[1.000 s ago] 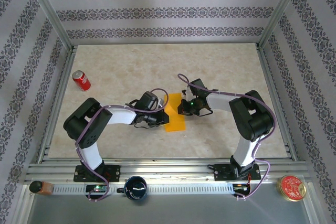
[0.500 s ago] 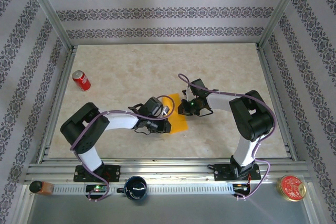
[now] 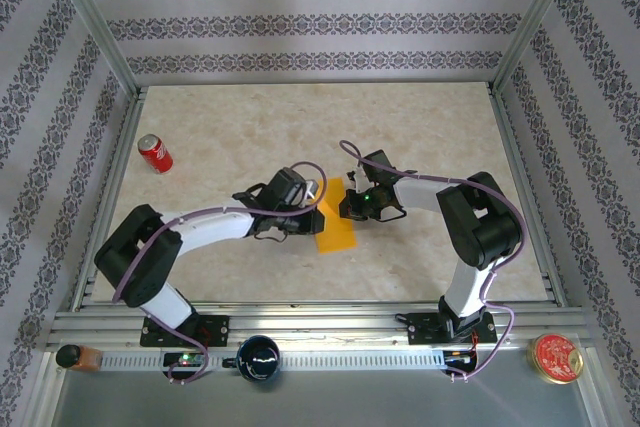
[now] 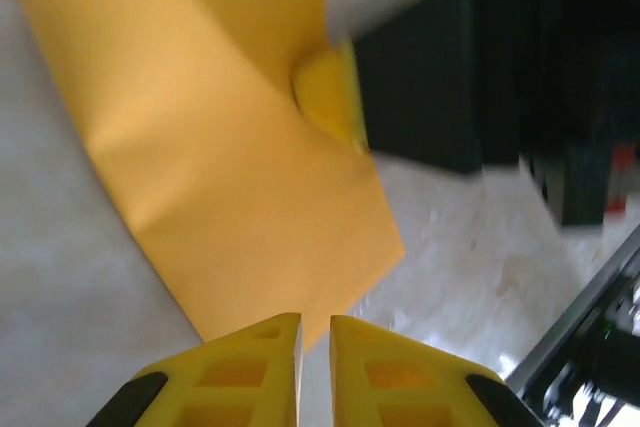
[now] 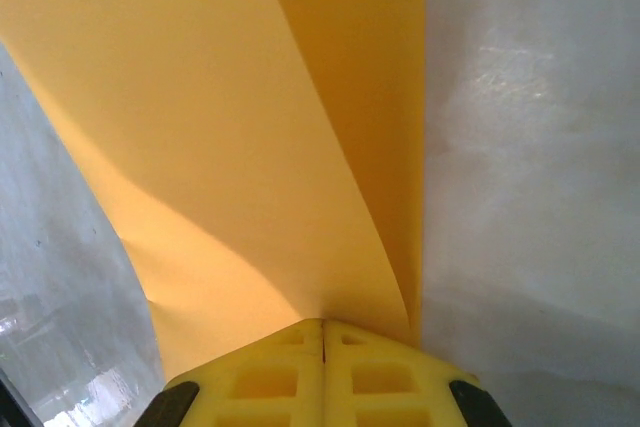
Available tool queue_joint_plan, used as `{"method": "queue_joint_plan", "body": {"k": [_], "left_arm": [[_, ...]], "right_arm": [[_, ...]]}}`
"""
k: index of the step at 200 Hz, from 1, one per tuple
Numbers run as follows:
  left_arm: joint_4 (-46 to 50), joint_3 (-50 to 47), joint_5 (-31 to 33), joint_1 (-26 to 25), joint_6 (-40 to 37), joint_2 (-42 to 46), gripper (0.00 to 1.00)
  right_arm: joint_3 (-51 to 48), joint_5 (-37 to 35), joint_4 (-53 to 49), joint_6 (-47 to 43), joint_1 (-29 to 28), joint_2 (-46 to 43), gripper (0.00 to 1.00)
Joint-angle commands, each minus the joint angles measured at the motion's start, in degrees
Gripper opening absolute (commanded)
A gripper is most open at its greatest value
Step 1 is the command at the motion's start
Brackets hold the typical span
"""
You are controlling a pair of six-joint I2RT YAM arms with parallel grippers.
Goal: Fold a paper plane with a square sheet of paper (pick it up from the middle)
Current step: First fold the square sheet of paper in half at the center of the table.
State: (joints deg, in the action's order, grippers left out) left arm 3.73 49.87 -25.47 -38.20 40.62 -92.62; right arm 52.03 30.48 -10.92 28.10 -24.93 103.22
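The left pincer (image 3: 312, 210) has drawn back from the lower part of the square sheet of paper (image 3: 337, 229) to its left edge. The sheet lies partly folded mid-counter (image 3: 430, 127), with one side lifted. The right pincer (image 5: 322, 327) is clamped tight on that raised edge. The left one is barely ajar and empty, its tips at the paper's border.

The orange-yellow square sheet of paper (image 3: 336, 227), folded to a creased strip, lies on the surface between both jaws, one edge pinched in the right jaws.
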Motion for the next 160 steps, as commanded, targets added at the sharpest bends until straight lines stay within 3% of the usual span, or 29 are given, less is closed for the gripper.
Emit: {"method": "queue_joint_plan", "body": {"k": [1,57,125,160], "left_arm": [[-8.61,1.69,-3.93,4.12,4.68,-4.67,0.15],[-9.12,8.53,-6.76,5.93,3.65,-13.38,0.14],[-16.07,1.20,-7.07,8.16,4.16,-17.19,0.14],[-12.36,3.07,-7.11,8.15,2.67,-15.39,0.14]], "right_arm": [[-3.07,-6.27,-6.66,-0.90,0.85,2.60,0.00],[-3.34,-6.31,-6.62,-1.02,0.85,2.95,0.00],[-3.30,-6.26,-7.42,-1.58,1.15,3.66,0.00],[-3.51,-6.22,-7.45,-1.57,1.29,3.41,0.00]]}}
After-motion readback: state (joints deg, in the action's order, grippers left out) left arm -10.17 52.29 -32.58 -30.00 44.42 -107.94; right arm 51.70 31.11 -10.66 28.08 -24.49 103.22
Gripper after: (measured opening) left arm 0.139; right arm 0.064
